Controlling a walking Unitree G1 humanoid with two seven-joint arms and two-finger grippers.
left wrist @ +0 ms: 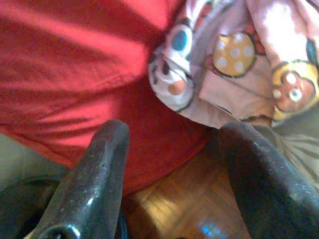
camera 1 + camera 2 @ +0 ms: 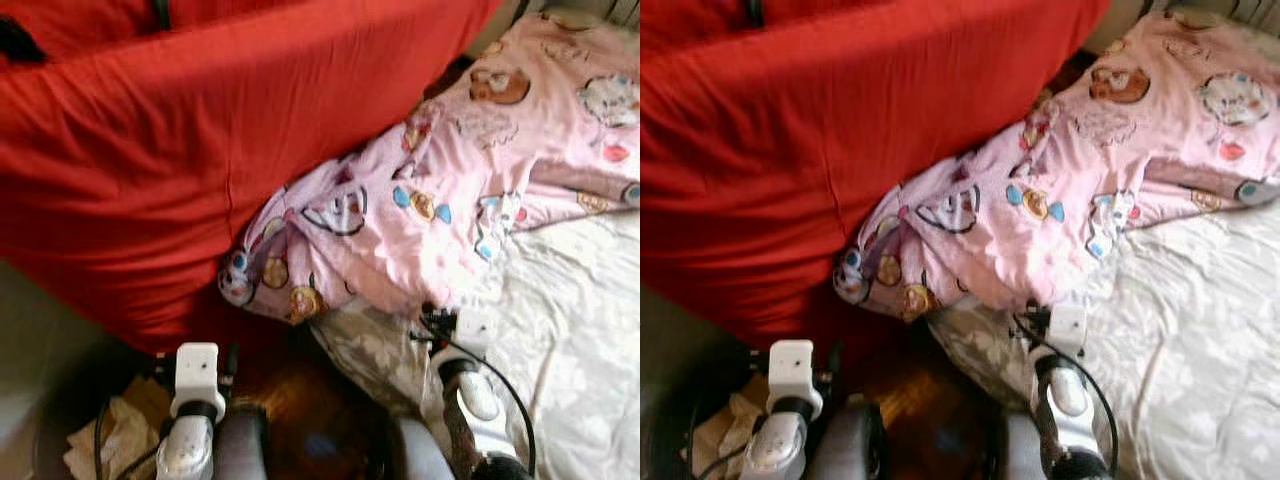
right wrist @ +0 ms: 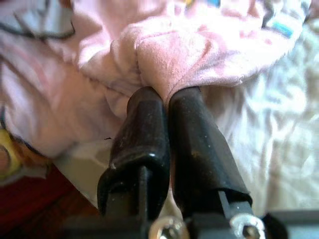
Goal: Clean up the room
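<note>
My right pincer (image 3: 164, 102) is clenched on a fold of the pink blanket (image 2: 450, 190), which lies bunched along the bed's white sheet (image 2: 580, 340) edge against the red cover (image 2: 180, 140). My left pincer (image 1: 174, 164) hangs released above what appears to be wooden floor (image 1: 184, 204)

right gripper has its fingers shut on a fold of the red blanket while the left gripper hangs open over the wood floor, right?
Not quite. The right gripper is shut on a fold of the pink patterned blanket, not the red one; the right wrist view shows it pinched between the fingers. The rest holds: the left gripper is open above the wood floor.
</note>
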